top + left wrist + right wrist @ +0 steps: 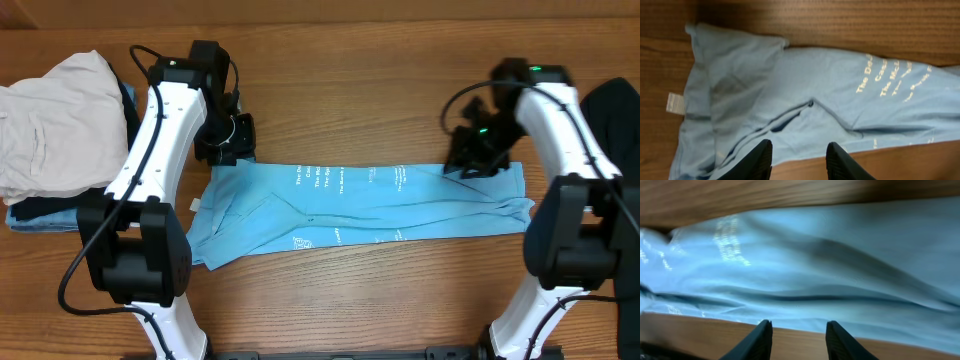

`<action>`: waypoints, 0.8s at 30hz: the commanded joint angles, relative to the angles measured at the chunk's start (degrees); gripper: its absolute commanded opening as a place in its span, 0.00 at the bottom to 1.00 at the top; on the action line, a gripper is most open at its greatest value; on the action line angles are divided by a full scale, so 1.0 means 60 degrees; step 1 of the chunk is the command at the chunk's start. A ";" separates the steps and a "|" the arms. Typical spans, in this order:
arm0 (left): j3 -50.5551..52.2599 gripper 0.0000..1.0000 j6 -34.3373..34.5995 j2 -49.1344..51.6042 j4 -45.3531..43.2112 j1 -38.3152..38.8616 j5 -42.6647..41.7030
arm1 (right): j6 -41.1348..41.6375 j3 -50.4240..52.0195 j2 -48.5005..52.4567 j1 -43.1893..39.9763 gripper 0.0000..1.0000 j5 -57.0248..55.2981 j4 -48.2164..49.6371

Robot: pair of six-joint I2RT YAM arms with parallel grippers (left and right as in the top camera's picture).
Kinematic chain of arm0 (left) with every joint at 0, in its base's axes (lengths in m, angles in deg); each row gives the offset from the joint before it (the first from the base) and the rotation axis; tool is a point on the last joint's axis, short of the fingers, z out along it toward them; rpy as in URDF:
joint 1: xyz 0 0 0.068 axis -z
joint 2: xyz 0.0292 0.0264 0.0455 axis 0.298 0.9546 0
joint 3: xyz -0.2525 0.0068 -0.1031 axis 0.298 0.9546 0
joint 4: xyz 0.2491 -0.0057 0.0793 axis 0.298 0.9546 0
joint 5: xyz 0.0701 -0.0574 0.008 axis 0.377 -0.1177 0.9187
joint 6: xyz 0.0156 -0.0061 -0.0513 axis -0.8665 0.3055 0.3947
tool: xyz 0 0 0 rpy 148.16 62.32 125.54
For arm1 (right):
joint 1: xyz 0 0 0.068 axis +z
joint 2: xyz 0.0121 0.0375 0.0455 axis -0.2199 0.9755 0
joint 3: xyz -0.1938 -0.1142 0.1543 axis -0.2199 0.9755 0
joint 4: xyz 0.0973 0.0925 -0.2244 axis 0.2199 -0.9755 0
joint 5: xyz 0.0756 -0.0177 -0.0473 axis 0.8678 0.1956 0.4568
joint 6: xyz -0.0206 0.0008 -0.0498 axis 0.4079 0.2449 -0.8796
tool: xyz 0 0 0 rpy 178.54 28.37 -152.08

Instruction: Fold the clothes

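Here, the sky-blue T-shirt (370, 205) is being shown lying flat on the wooden tabletop (350, 80), folded into a long crosswise band, with white lettering (320, 178) facing up near its middle. The left pincer (225, 140) is being held just beyond the T-shirt's far left corner. In the left wrist view its fingers (762, 159) are being held moderately apart above the T-shirt's edge, with nothing gripped between them. The right pincer (478, 160) is being held over the T-shirt's far right corner. There too the fingers (760, 339) are being held moderately apart and nothing is being clasped, with blue cloth and bare wood being seen through the gap. A small white label (676, 102) is being shown at the T-shirt's left end. A cream-beige garment (50, 120) is being shown heaped well to the left of the T-shirt, on top of darker cloth (40, 212). A black garment (615, 110) is being shown just beyond the T-shirt's right end.
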 commanded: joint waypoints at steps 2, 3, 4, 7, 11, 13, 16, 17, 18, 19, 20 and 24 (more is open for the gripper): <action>-0.0113 0.35 0.0171 0.0160 -0.0404 -0.0113 0.0047 | -0.0914 0.0889 -0.0142 0.1767 0.36 0.0419 0.0933; -0.0080 0.32 0.0171 0.0160 -0.0535 -0.0047 0.0051 | -0.0903 0.1096 -0.0142 0.2204 0.36 0.0219 0.1304; -0.0040 0.31 0.0160 0.0160 -0.0605 0.0022 0.0058 | -0.0896 0.1188 -0.0142 0.2535 0.35 0.0000 0.1614; -0.0029 0.31 0.0208 0.0160 -0.0452 0.0044 0.1067 | -0.0954 0.1147 -0.0153 0.3060 0.36 0.0980 0.2463; -0.0029 0.34 0.0780 0.0160 -0.0503 -0.1209 0.0871 | -0.1982 0.1118 -0.0153 0.3920 0.49 0.1574 0.3264; -0.0029 0.35 0.0772 0.0160 -0.0532 -0.1956 0.0382 | -0.2029 0.0973 -0.0153 0.4288 0.59 0.1880 0.3971; -0.0029 0.34 0.0732 0.0157 -0.0412 -0.2838 -0.0080 | -0.2943 0.0699 -0.0153 0.4834 0.60 0.3002 0.4830; -0.0029 0.35 0.0732 0.0157 -0.0339 -0.3209 -0.0280 | -0.3118 0.0699 -0.0149 0.5155 0.61 0.2980 0.5322; -0.0025 0.36 0.0732 0.0157 -0.0295 -0.3417 -0.0299 | -0.3486 0.0703 -0.0149 0.5359 0.61 0.2980 0.5497; -0.0025 0.39 0.0623 0.0157 -0.0291 -0.3588 -0.0291 | -0.3967 0.0703 -0.0149 0.5708 0.61 0.2980 0.5770; -0.0025 0.40 0.0565 0.0157 -0.0284 -0.3690 -0.0291 | -0.4368 0.0703 -0.0149 0.6080 0.62 0.2976 0.6022; -0.0025 0.69 0.0561 0.0160 -0.0372 -0.3719 -0.0193 | -0.6196 0.0710 -0.0146 0.7504 0.60 0.2532 0.6878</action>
